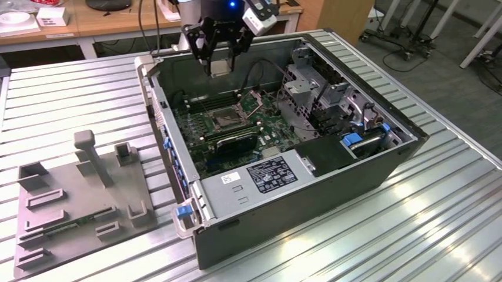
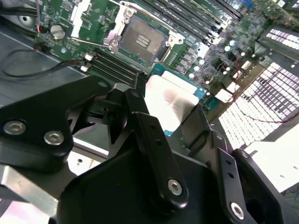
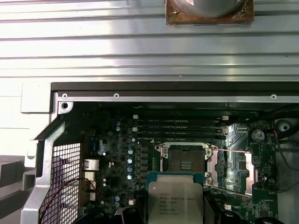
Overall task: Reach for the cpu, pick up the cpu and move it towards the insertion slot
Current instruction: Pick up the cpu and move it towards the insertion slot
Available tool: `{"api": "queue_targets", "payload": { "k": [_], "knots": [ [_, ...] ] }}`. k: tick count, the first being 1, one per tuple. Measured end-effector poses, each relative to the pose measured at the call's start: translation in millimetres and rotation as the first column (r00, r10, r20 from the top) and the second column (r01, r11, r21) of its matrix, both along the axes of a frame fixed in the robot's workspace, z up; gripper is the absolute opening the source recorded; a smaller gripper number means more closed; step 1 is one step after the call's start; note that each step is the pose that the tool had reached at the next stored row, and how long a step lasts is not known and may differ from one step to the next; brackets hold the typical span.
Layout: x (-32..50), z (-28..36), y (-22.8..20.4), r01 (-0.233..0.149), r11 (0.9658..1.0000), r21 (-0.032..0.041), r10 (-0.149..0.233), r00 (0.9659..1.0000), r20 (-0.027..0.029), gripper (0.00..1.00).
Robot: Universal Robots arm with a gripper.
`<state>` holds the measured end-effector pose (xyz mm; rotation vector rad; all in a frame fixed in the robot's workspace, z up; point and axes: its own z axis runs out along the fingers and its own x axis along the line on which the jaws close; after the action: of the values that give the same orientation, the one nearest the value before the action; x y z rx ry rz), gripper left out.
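My gripper (image 1: pixel 220 68) hangs over the far end of the open computer case (image 1: pixel 259 202), shut on the cpu (image 1: pixel 221 66). In both wrist views the cpu (image 2: pixel 170 100) is a flat silvery-white square held between the black fingers (image 2: pixel 140 116), with its printed top (image 3: pixel 175 198) showing in the first wrist view. The insertion slot (image 1: pixel 224 120) is a silver-framed square socket with a dark centre on the green board, below the cpu and a little nearer the exterior camera. The slot (image 2: pixel 142 39) lies uncovered just beyond the chip's edge, and it (image 3: pixel 185 161) is bare inside.
Long black memory slots (image 3: pixel 180 127) flank the socket. A metal drive cage (image 1: pixel 318 97) and a power supply (image 1: pixel 263 173) fill the case's right and front. A grey fixture plate (image 1: pixel 79 202) with upright posts lies at the exterior view's left on the slatted metal table (image 1: pixel 439 229).
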<state>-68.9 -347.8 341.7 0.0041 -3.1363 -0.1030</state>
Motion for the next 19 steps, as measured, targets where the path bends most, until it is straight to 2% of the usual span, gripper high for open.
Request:
{"api": "queue_targets", "payload": {
  "k": [12, 19],
  "knots": [
    [5.5, -0.8, 1.4, 0.010, 1.0000, -0.0002, -0.010, 1.0000, 0.0000, 0.55],
    [11.9, -1.0, 3.5, 0.010, 0.9999, -0.0001, -0.010, 0.9999, 0.0000, 0.55]
  ]
}}
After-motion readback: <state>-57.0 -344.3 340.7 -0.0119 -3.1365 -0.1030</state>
